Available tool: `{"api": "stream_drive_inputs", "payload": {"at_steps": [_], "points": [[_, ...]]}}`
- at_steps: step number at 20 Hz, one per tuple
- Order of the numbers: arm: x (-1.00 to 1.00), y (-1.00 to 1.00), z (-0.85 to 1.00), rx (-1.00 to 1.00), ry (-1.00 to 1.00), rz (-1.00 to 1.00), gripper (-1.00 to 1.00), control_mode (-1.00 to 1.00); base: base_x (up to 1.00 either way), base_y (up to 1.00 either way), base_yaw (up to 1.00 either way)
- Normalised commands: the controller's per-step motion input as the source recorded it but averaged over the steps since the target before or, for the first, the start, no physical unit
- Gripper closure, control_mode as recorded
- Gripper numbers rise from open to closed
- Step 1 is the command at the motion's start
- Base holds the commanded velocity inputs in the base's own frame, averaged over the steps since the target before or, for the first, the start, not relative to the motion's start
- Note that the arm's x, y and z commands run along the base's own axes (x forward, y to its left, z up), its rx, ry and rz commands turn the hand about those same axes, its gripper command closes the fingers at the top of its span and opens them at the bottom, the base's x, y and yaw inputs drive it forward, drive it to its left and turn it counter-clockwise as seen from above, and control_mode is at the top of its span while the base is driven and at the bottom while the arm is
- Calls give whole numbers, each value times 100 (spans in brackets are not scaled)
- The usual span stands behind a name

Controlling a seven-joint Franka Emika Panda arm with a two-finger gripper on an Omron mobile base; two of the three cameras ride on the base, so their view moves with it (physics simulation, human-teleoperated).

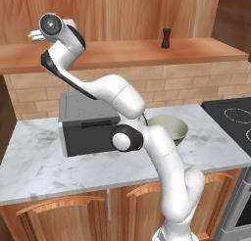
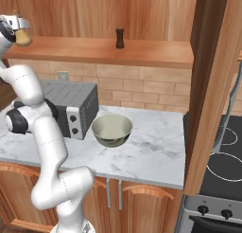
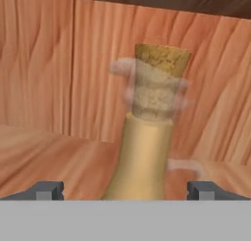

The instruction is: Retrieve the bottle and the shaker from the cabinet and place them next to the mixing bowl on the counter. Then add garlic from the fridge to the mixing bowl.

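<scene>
A tan bottle (image 3: 145,152) with a cork stopper (image 3: 163,59) stands on the wooden cabinet shelf (image 1: 122,54), close in front of the hand camera. My gripper (image 3: 125,191) is open, one fingertip (image 3: 49,190) on each side of the bottle's body and not touching it. In the right base view the bottle (image 2: 23,37) shows at the shelf's left end, by my gripper (image 2: 18,24). A dark shaker (image 1: 166,38) stands upright further right along the shelf (image 2: 120,38). The mixing bowl (image 2: 112,129) sits on the marble counter (image 2: 151,151), partly behind my arm in the left base view (image 1: 171,125).
A grey toaster oven (image 1: 88,122) stands on the counter left of the bowl. A black stove (image 2: 222,151) lies to the right, beyond a tall wooden panel (image 2: 212,85). Brick wall runs under the shelf.
</scene>
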Motion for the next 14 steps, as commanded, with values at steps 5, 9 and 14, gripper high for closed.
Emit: {"api": "stream_drive_inputs", "payload": {"at_steps": [5,9,14], "points": [[50,0,0,0,0,0,-100,-100,0,0,0],[51,6,9,0,1,0,100,-100,0,0,0],[41,9,4,0,3,-1,100,-100,0,0,0]]}}
